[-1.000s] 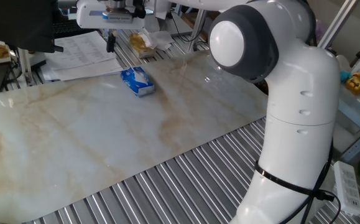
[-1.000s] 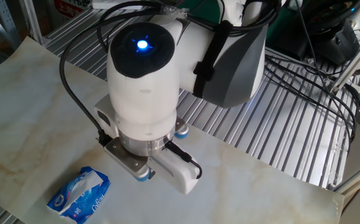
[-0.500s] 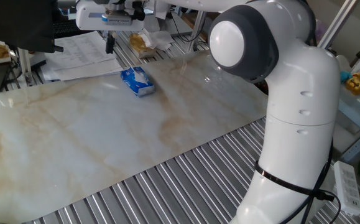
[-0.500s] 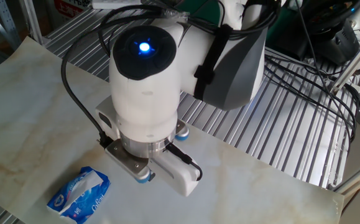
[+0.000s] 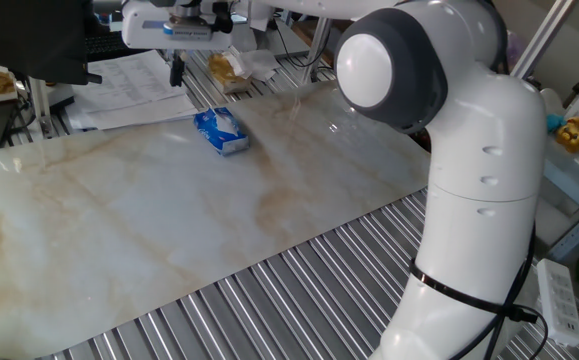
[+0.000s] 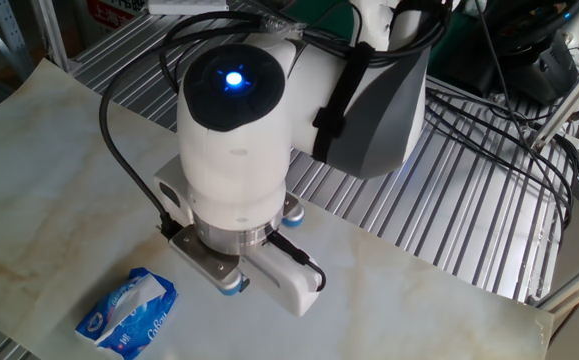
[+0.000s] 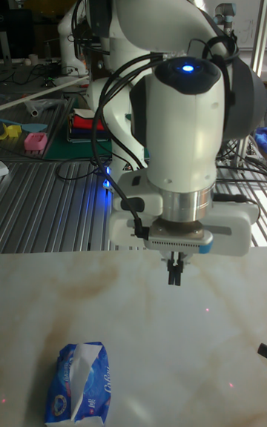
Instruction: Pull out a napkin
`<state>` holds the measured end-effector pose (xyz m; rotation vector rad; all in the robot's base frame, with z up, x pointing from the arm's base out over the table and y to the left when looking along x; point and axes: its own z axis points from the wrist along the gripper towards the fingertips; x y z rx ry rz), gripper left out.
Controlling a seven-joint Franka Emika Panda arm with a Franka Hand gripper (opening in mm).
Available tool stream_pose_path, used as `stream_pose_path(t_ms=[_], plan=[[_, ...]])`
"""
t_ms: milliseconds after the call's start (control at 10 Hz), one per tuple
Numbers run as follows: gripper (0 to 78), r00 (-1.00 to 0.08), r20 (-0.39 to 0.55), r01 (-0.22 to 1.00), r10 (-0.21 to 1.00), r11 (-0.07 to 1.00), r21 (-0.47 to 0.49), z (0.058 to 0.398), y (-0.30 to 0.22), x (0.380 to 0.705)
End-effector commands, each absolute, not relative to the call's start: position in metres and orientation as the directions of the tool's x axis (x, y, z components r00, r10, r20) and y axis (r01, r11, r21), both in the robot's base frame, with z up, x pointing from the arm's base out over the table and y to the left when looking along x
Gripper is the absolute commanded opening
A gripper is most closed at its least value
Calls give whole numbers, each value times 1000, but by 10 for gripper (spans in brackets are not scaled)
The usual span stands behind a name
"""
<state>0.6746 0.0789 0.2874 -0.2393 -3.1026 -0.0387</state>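
- Nearest you in the tall view, the blue tissue pack (image 7: 78,385) lies flat on the marble desk (image 7: 185,368), its white napkin (image 7: 80,359) poking from the slot.
- Beyond it the tool (image 7: 175,271) hangs clenched and holding nothing, well clear of the pack.
- You are at the approach step: next, release the fingers, descend over the napkin, pinch.

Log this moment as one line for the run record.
stage: approach | gripper: shut, empty, above the marble tabletop | thin white napkin: poking from small blue tissue pack, not pulled | contact: none
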Motion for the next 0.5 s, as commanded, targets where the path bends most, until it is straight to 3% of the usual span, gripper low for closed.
stream_pose_path(t_ms=[100,500], plan=[[0,-988,28,154,153,988,23,286,80,676],[0,-987,18,162,162,987,24,273,84,678]])
